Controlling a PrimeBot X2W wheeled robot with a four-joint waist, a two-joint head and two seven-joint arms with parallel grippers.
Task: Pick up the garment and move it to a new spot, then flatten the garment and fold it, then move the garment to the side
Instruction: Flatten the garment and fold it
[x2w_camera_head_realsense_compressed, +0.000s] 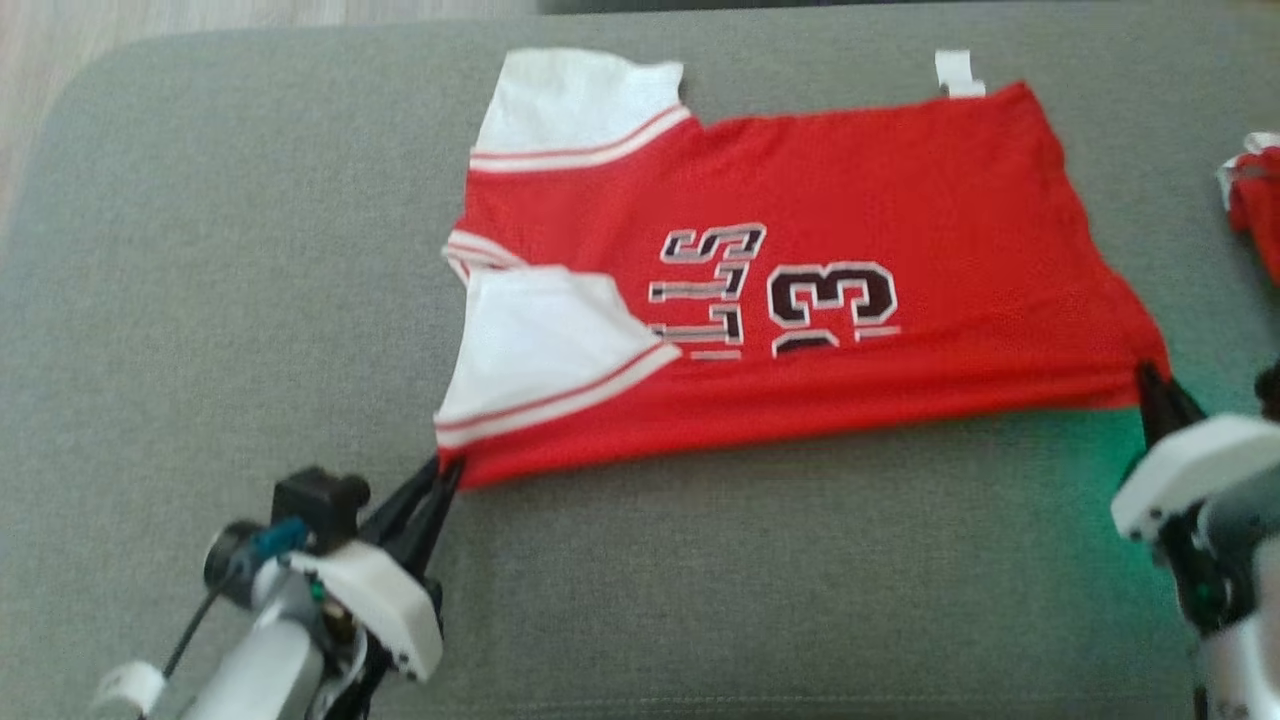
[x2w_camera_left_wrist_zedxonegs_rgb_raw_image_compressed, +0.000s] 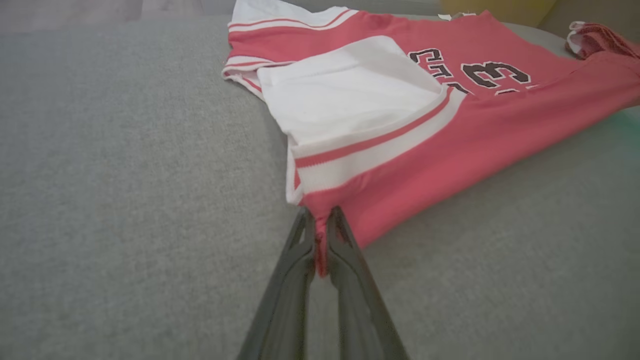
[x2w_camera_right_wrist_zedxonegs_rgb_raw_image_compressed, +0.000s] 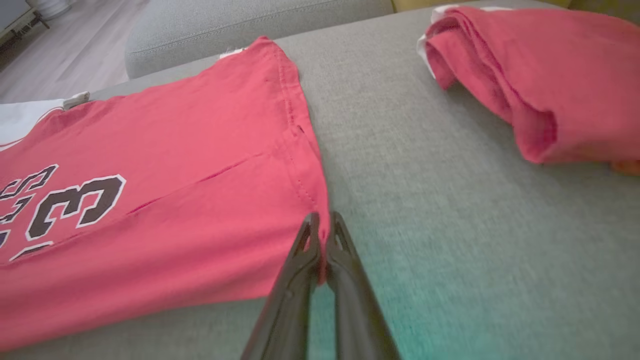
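In the head view the left hand (x2w_camera_head_realsense_compressed: 448, 478) sits at about 7 o'clock, its two dark fingers pointing toward 1 o'clock. They are pressed together on the near left corner of the jersey (x2w_camera_head_realsense_compressed: 880, 180). The left wrist view shows this same hand (x2w_camera_left_wrist_zedxonegs_rgb_raw_image_compressed: 320, 220) with a thin fold of red cloth pinched between the fingertips, just below the striped white cuff.

The jersey lies spread out on the grey cushion (x2w_camera_head_realsense_compressed: 200, 300), filling the middle of the head view from 10 o'clock across to 3 o'clock. Its two white sleeves (x2w_camera_head_realsense_compressed: 540, 340) lie at the left end, one at the far edge and one at the near edge, each trimmed with red and white stripes. To the right of the sleeves is dark lettering and the number 23, its 2 mostly hidden by the fold. A fold line crosses the red cloth just beside the number. A small white tag (x2w_camera_head_realsense_compressed: 955, 72) sticks out from the far edge at about 1 o'clock.

At about 4 o'clock the right hand (x2w_camera_head_realsense_compressed: 1150, 385) meets the near right corner of the jersey (x2w_camera_right_wrist_zedxonegs_rgb_raw_image_compressed: 175, 150). The right wrist view shows that hand (x2w_camera_right_wrist_zedxonegs_rgb_raw_image_compressed: 322, 225) with its fingers closed on the stitched hem at that corner.

Well apart to the right, at 3 o'clock, a second red garment (x2w_camera_head_realsense_compressed: 1258, 200) lies folded on the cushion (x2w_camera_right_wrist_zedxonegs_rgb_raw_image_compressed: 425, 150).
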